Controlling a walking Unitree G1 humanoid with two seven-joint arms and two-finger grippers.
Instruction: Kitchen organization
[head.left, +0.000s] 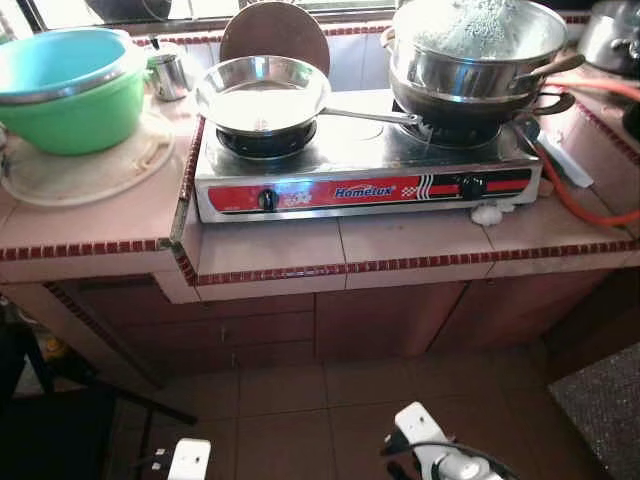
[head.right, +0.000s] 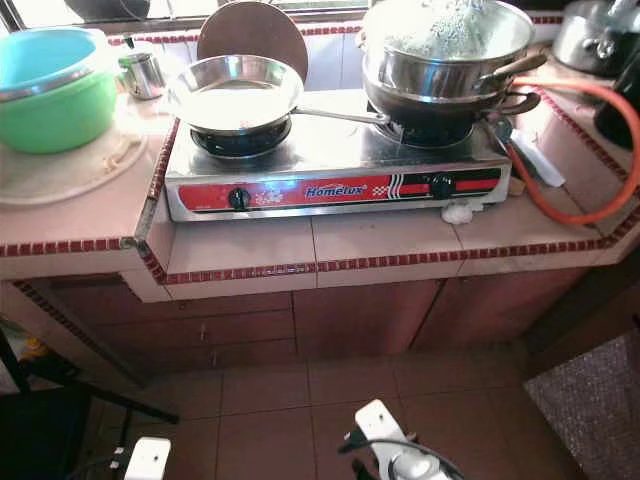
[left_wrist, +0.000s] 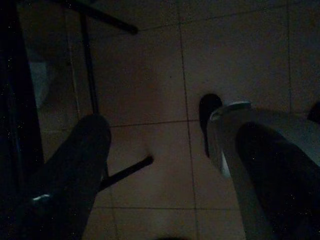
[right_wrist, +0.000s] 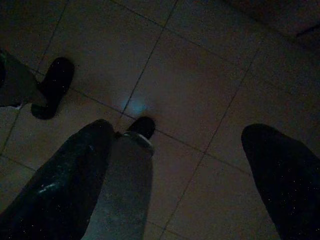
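Where the tiled counter (head.left: 270, 245) runs under the window, edged in a dark red trim, its far left carries a green bowl (head.left: 75, 110) with a blue bowl (head.left: 60, 60) nested inside, both sitting on a pale round tray (head.left: 90, 175). Just behind them stands a small metal cup (head.left: 168, 72). To the right sits a two-burner stove (head.left: 365, 165) with a red front panel. An empty steel frying pan (head.left: 262, 95) rests on its left burner, handle pointing right, with a round brown board (head.left: 275, 30) leaning upright behind it. On the right burner a large steel pot (head.left: 470, 55) is stacked over a darker pan. An orange gas hose (head.left: 580, 195) curves away from the stove's right end, and a kettle (head.left: 610, 35) stands in the far right corner. Below are wooden cabinet fronts (head.left: 330, 325) and a brown tiled floor (head.left: 300, 410).

Both arms hang low over that floor in shade: the left gripper (left_wrist: 170, 155) and the right gripper (right_wrist: 175, 165) each have their fingers spread apart, holding nothing.
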